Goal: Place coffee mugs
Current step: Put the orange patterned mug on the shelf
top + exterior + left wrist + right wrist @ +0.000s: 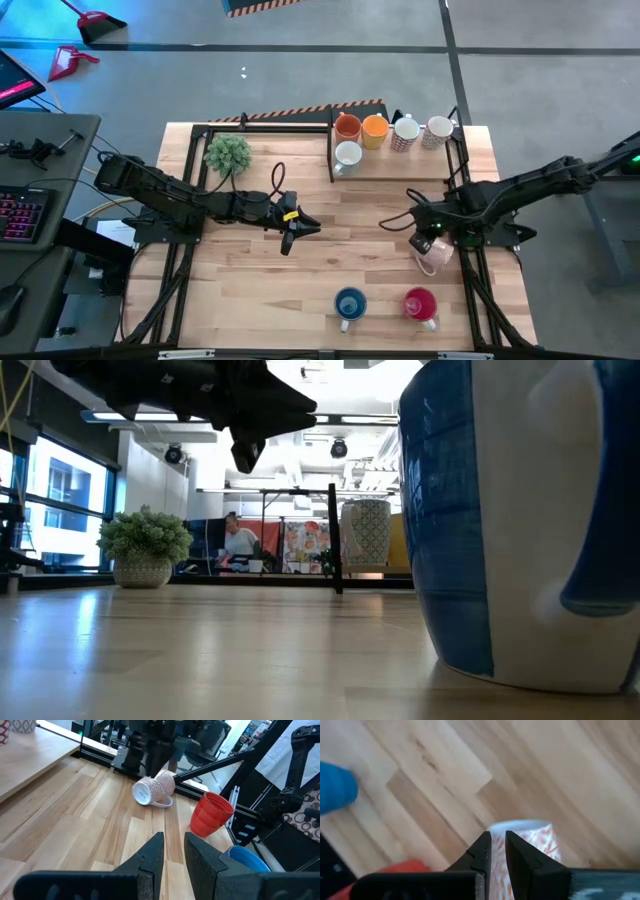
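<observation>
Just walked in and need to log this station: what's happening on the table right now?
Two robot arms are sorting coffee mugs. Five mugs already stand on the raised shelf at the back. The right gripper is down at a patterned mug lying on its side near the table's right edge. The left gripper hangs over mid-table, holding nothing. A blue mug and a red mug wait upright at the front.

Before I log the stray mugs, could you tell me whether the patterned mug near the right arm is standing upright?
No, the patterned mug lies tipped on its side on the table, with its handle against the wood.
</observation>
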You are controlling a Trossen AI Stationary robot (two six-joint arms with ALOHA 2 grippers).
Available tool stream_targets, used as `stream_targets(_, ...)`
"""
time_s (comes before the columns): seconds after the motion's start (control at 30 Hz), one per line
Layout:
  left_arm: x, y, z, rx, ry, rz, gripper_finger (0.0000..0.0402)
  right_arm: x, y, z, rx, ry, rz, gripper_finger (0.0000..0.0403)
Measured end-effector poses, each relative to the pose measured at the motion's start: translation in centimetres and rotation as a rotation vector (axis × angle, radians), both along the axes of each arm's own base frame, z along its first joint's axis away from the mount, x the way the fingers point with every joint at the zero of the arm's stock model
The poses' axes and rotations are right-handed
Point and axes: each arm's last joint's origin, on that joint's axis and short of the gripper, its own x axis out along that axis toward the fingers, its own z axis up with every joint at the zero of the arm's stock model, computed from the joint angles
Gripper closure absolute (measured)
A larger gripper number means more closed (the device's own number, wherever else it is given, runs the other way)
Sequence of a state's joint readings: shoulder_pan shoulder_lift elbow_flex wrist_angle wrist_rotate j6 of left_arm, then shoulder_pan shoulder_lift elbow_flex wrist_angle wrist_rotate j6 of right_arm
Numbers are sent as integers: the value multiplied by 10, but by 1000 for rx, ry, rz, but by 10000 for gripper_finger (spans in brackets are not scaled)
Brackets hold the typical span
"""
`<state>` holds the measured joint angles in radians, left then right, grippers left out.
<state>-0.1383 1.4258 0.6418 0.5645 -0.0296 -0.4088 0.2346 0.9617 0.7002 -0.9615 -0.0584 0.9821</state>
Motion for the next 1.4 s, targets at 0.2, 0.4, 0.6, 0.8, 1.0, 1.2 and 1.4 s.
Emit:
stream_targets(0.2, 0, 0, 0, -5, 1, 1, 337, -12, 10, 9, 132, -25, 75, 368)
stream_targets(0.4, 0, 0, 0, -6, 3, 1, 337, -33, 25, 16, 264, 30, 153, 368)
stream_targets(0.6, 0, 0, 0, -7, 4, 3, 337, -44, 41, 12, 268, 129, 205, 368)
stream_targets(0.8, 0, 0, 0, -9, 0, 3, 337, -52, 53, 6, 227, 249, 203, 368)
stream_targets(1.0, 0, 0, 1, -10, -9, 4, 337, -52, 59, 0, 161, 283, 166, 368)
stream_targets(1.2, 0, 1, 1, -11, -9, 4, 337, -45, 64, -9, 82, 316, 141, 368)
stream_targets(1.4, 0, 1, 1, -10, -9, 4, 337, -40, 68, -16, 34, 347, 128, 368)
